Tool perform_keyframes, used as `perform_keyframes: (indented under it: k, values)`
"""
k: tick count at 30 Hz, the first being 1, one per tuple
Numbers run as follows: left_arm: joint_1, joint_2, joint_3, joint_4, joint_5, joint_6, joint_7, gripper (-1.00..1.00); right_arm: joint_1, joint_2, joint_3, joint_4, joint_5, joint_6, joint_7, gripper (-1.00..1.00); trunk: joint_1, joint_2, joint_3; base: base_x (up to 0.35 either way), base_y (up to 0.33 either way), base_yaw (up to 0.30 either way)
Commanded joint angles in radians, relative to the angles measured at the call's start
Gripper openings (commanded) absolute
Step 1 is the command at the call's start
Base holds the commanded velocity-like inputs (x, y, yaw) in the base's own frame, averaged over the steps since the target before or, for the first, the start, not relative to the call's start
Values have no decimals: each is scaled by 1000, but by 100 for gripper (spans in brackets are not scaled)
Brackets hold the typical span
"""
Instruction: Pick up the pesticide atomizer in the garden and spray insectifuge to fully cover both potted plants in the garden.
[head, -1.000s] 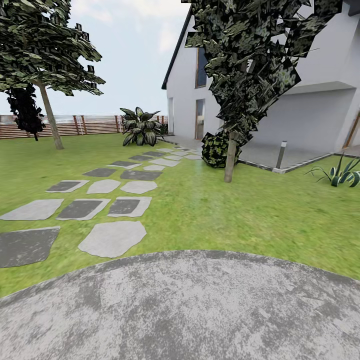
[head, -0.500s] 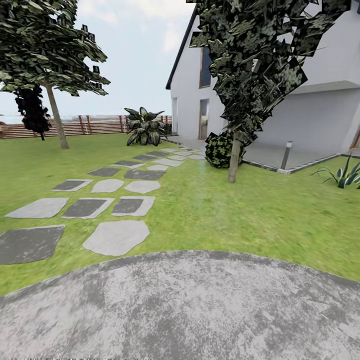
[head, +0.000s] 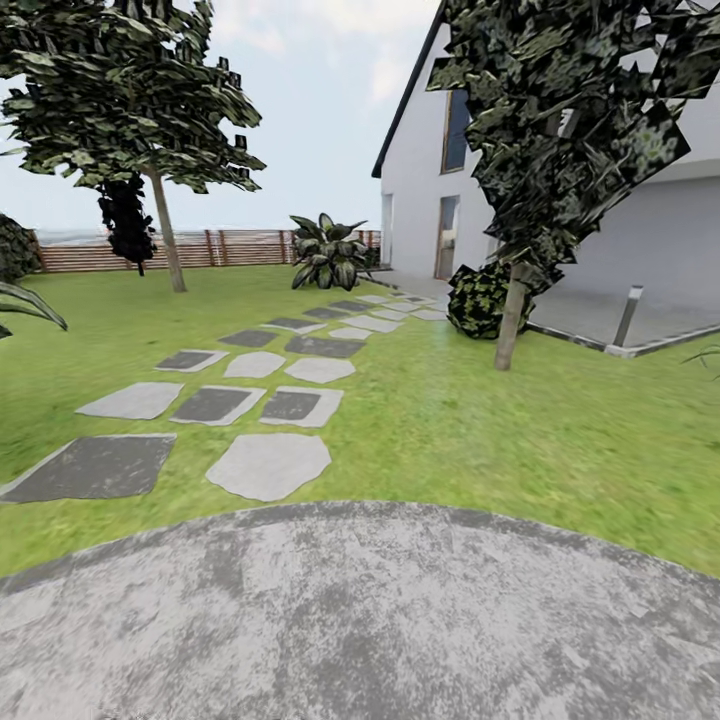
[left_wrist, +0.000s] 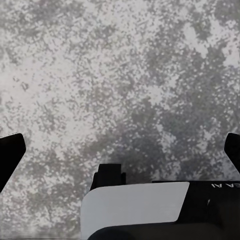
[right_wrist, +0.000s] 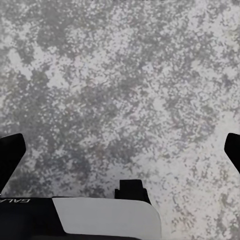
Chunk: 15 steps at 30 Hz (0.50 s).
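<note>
text: partial, mirrored "EA" / "GAL" | on: wrist housings | rest: illegible

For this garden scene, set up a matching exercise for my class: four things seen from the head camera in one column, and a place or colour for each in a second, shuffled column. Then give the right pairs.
Column one:
1. wooden fence
2. bollard lamp
3. stepping stones
4. round patio

Column two:
A. nearest the camera, mottled grey
B. brown slats, far across the lawn
C. flat slabs set in the grass, leading toward the house
D. slim grey post at the edge of the paving by the house

Pairs: 1-B, 2-D, 3-C, 4-A
</note>
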Motion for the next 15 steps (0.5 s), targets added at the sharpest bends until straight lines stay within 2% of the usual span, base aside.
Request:
perform_keyframes:
  k: [1, 15]
  values:
    - [-1, 0, 0, 1, 0, -1, 0, 100, 0, 0, -1, -1, -1, 0, 0, 100, 0, -1, -2, 0, 0, 255]
    - [-1, 0, 8, 1, 3, -1, 2, 100, 0, 0, -1, 0, -1, 0, 0, 100, 0, -1, -9, 0, 0, 255]
